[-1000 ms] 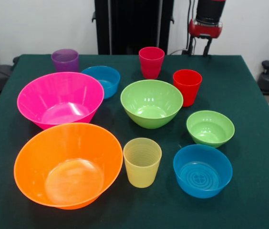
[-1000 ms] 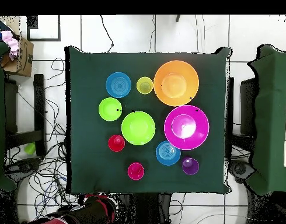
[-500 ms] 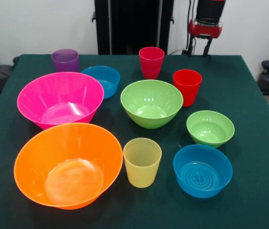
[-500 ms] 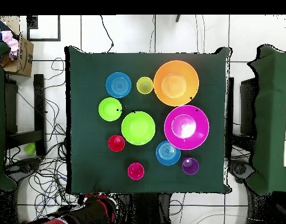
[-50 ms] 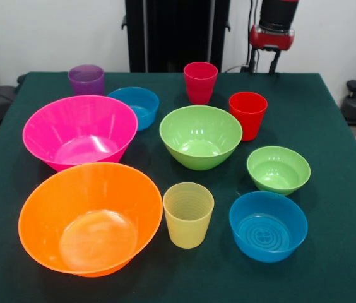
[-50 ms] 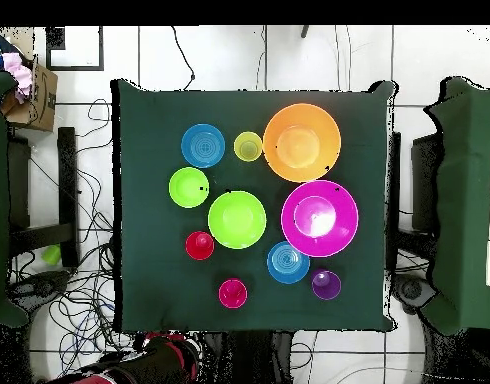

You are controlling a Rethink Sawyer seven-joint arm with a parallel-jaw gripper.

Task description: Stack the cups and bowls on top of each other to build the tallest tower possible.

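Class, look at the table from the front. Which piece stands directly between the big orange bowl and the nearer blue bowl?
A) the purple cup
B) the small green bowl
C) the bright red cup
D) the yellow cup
D: the ribbed yellow cup stands upright on the cloth with the orange bowl on one side and the blue bowl on the other, touching only the orange one.

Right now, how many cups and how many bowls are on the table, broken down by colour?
Cups: 4, namely purple cup, pinkish-red cup, bright red cup, yellow cup.
Bowls: 6, namely orange bowl, hot pink bowl, medium green bowl, small green bowl, far blue bowl, near blue bowl.
Total: 10, none stacked.
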